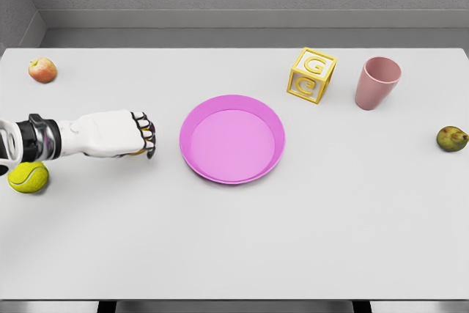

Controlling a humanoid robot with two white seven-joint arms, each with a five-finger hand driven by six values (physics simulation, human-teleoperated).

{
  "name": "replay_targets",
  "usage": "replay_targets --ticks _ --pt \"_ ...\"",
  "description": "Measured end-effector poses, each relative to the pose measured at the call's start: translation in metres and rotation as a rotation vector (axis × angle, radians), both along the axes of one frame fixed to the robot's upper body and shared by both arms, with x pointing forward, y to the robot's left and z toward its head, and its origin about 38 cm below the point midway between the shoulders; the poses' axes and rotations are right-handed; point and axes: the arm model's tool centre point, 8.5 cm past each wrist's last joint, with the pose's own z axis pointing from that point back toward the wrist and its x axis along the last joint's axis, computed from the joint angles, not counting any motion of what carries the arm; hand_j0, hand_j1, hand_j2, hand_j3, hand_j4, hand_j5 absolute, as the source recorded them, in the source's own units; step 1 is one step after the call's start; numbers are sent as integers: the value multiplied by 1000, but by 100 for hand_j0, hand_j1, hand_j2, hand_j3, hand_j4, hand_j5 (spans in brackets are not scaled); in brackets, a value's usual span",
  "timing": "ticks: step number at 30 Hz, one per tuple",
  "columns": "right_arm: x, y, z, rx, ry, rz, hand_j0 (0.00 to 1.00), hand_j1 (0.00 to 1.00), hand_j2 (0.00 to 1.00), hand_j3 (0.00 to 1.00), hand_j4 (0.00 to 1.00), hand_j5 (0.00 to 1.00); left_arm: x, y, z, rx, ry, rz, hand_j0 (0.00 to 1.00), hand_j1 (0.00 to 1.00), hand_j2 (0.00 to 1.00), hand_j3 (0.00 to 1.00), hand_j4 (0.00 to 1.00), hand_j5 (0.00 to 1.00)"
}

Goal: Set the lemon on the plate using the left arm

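Grey wall behind, white table (234, 247) filling your view. Plate (232, 139), pink and round, sits at table centre, nothing in it.

Left hand (117, 135) enters from 9 o'clock, just beside the plate's left rim but not touching it. Fingers (145, 134) are curled into a fist, knuckles toward the plate. A sliver of yellow shows between the fingers, so the lemon (149, 135) is most likely inside that grip, held off to the left of the plate; you cannot see enough of it to confirm the shape.

Tennis ball (28, 177) lies at 8 o'clock, just under the forearm near the table's left edge. Apple (42, 70) at 10 o'clock, far left corner. Yellow letter block (311, 75) at 1 o'clock from the plate, pink cup (377, 82) upright just right of it. Pear (452, 138) at 3 o'clock, near the right edge.
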Motion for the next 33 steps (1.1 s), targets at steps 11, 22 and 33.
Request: replay_targets --ticks 11,22,33 --pt "0 0 0 0 0 0 100 100 100 100 100 100 7 -26 8 -52 -29 -40 61 61 61 61 61 61" --pt "0 0 0 0 0 0 100 100 100 100 100 100 20 -169 52 -222 -103 -303 100 100 100 100 100 100" --pt "0 0 0 0 0 0 100 100 100 100 100 100 38 -60 28 -502 -8 42 100 100 100 100 100 100"
